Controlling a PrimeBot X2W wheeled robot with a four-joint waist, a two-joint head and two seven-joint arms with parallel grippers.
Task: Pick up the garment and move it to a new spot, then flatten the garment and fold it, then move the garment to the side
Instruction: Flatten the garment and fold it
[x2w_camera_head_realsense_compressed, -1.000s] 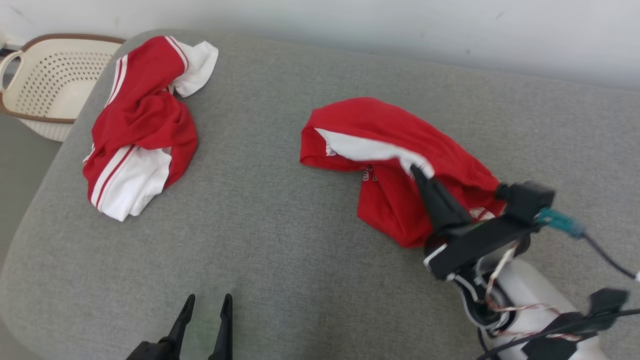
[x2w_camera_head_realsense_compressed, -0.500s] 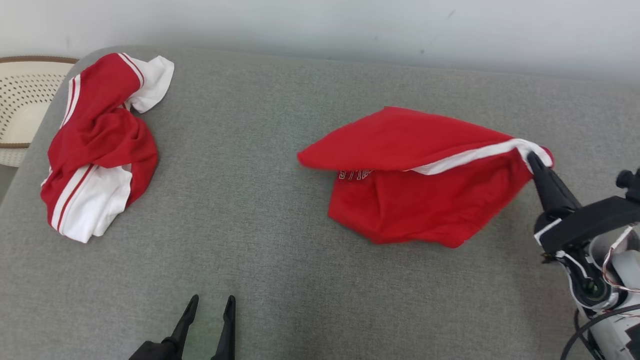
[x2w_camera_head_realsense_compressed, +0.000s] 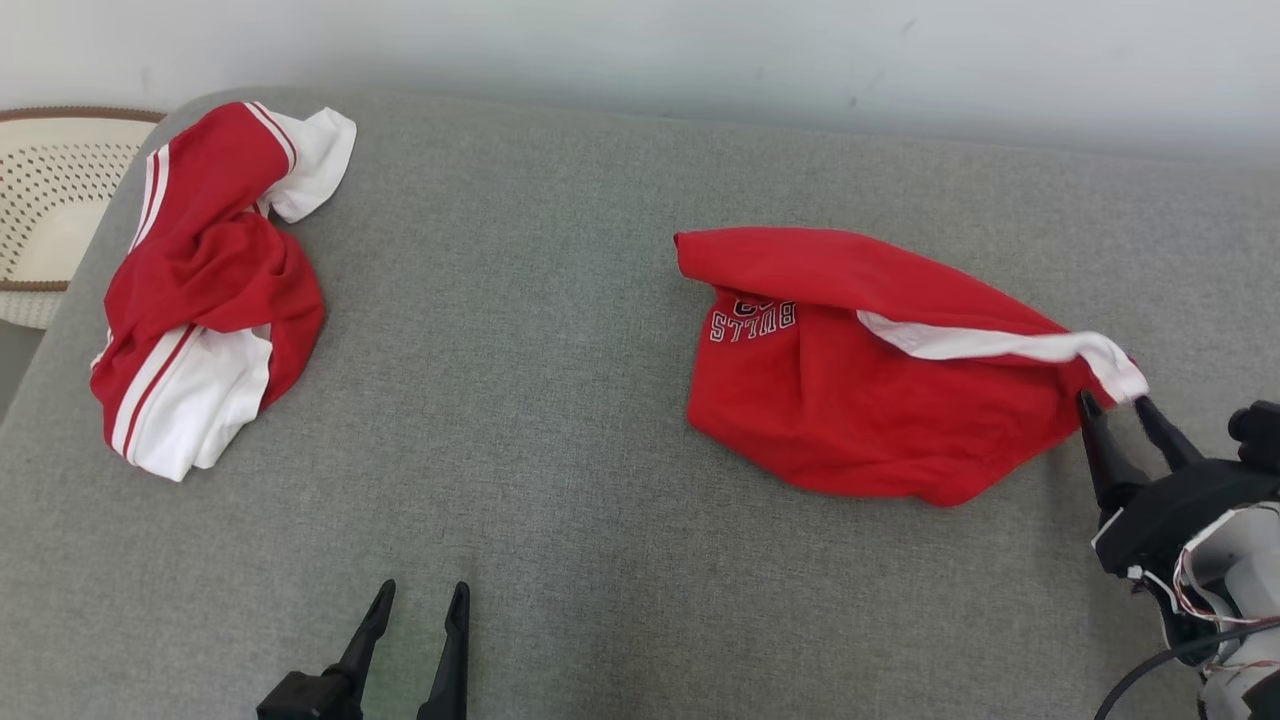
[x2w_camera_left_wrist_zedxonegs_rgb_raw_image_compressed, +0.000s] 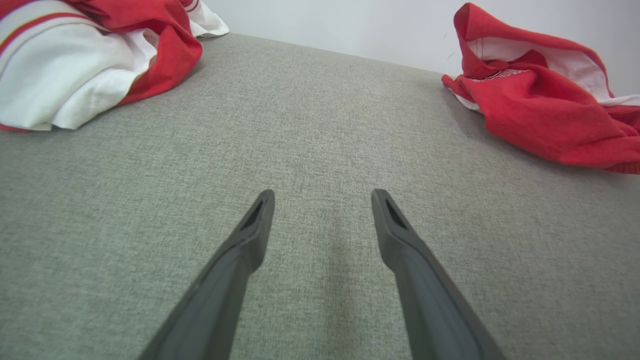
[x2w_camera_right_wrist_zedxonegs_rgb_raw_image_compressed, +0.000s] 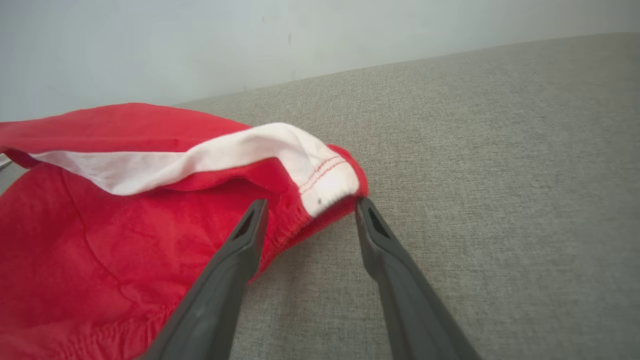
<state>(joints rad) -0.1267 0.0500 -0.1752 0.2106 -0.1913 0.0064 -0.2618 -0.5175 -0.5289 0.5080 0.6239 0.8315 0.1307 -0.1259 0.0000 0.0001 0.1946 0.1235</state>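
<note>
Observing the right gripper (x2w_camera_right_wrist_zedxonegs_rgb_raw_image_compressed: 312, 204) first, I find its two dark fingers spread apart and gripping nothing. The tips stand on either side of the white-banded corner of the garment (x2w_camera_head_realsense_compressed: 880, 400). One finger lies across the red cloth and the other is over the bare grey cushion (x2w_camera_head_realsense_compressed: 550, 470) just beside that corner. I cannot tell whether either tip touches the cloth.

The garment is a pair of red shorts with a white band and white lettering (x2w_camera_head_realsense_compressed: 752, 322) near its left edge in the head view. It lies rumpled on the cushion with its upper layer lapped over the lower.

The left gripper (x2w_camera_head_realsense_compressed: 422, 592) is well apart from the garment, nearer the robot and to the garment's left. Its fingers are wide apart and empty over bare cushion.

A red-and-white bundle (x2w_camera_head_realsense_compressed: 210, 290) lies bunched well to the left of the garment. A pale perforated basket (x2w_camera_head_realsense_compressed: 50, 200) sits farther left again, off the cushion. A pale wall (x2w_camera_head_realsense_compressed: 700, 50) runs behind the garment.
</note>
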